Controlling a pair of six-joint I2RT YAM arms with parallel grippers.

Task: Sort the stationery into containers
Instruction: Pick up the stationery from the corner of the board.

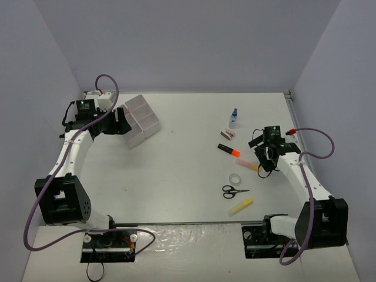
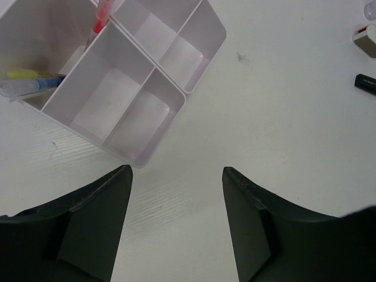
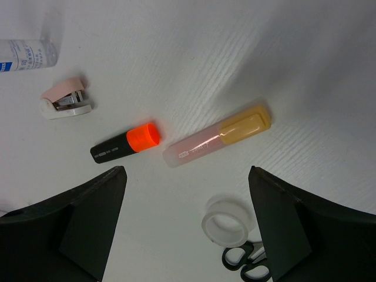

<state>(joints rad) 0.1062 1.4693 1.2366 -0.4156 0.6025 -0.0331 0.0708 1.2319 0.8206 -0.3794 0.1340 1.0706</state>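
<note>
Two white three-compartment trays sit side by side at the back left. In the left wrist view the left tray (image 2: 154,70) holds a red pen (image 2: 103,14) and a yellow highlighter (image 2: 23,74) in its far compartment. My left gripper (image 2: 176,170) hovers open just in front of that tray's near corner. My right gripper (image 3: 187,171) is open above the table, with an orange-black highlighter (image 3: 126,144) and a pink-and-yellow marker (image 3: 217,136) just ahead of it. The white tape roll (image 3: 229,222) lies between its fingers, beside the black-handled scissors (image 3: 249,261).
On the right side of the table lie a blue-capped bottle (image 1: 234,118), a small pink stapler and a yellow highlighter (image 1: 240,206). Grey walls close in the table on three sides.
</note>
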